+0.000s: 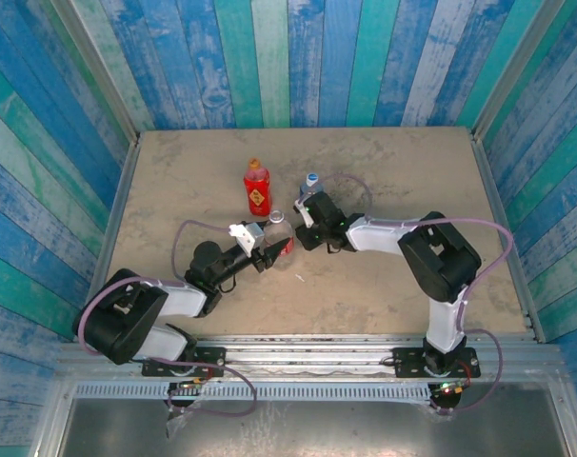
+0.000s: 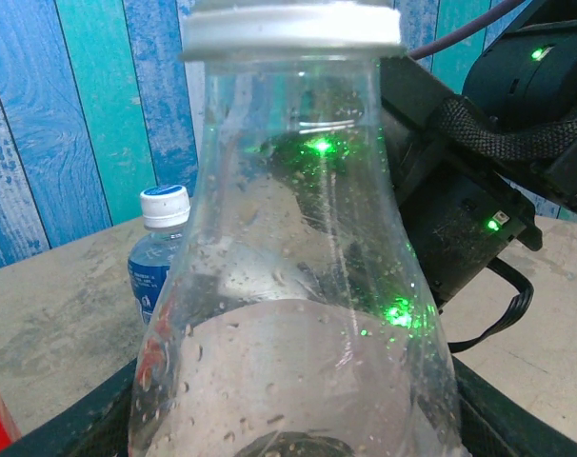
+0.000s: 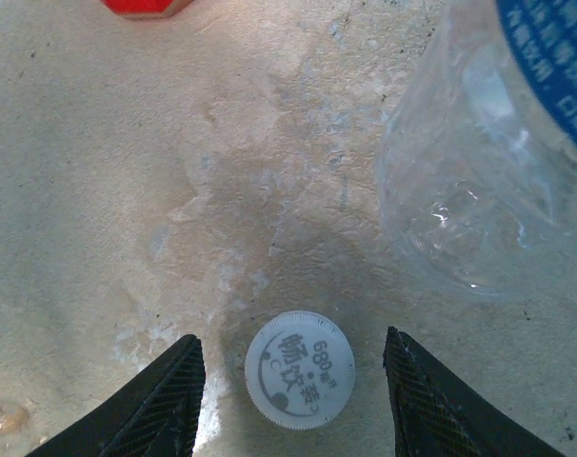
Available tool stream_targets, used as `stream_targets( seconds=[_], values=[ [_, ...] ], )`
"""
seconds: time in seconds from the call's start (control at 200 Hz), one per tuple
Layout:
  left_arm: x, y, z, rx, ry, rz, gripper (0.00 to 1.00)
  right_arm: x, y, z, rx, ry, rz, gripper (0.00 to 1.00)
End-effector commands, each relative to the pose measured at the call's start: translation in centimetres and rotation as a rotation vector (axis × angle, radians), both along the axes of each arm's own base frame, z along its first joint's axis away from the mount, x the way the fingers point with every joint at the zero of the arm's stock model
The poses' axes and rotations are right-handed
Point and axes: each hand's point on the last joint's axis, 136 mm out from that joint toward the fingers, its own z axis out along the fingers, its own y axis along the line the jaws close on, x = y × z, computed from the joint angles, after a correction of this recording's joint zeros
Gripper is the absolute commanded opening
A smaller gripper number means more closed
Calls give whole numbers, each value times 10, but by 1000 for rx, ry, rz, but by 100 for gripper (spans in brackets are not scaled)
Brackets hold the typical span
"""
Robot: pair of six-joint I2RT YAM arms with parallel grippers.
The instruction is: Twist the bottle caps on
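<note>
My left gripper [image 1: 266, 244] [image 2: 298, 447] is shut on the clear bottle with a red label [image 1: 280, 231] [image 2: 298, 286]; the rim of its neck [image 2: 290, 27] stands uncovered. The white cap [image 3: 299, 369] lies flat on the table, printed side up, between the open fingers of my right gripper [image 3: 293, 390] [image 1: 306, 222], touching neither finger. Just behind it stands the short clear bottle with a blue label [image 3: 488, 171] [image 1: 311, 186] [image 2: 155, 267], wearing its blue-topped cap [image 2: 165, 205]. The red bottle [image 1: 257, 190] carries the orange-brown cap [image 1: 254, 164].
The sandy tabletop [image 1: 403, 171] is walled by blue-green planks [image 1: 298, 57]. My right arm's black wrist [image 2: 460, 190] sits close to the right of the held bottle. A corner of the red bottle [image 3: 141, 5] shows at the top of the right wrist view.
</note>
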Motion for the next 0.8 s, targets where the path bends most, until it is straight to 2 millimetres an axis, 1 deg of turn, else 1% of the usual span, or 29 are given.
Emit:
stream_targets(
  seconds=[0.0,0.11,0.185,0.406,0.796],
  values=[
    [-3,5,-36,75,105,10,63,4,2,-5,-23,0,-3,53],
    [-4,5,-35,74,105,6,63,4,4,-7,-22,4,1,51],
    [-4,5,-35,74,105,4,63,4,4,-8,-20,10,-1,46],
    [-4,4,-35,75,104,1,64,2,4,-13,-28,25,5,41],
    [-5,3,-36,79,102,-7,64,-5,9,-14,-54,18,25,32]
  ],
)
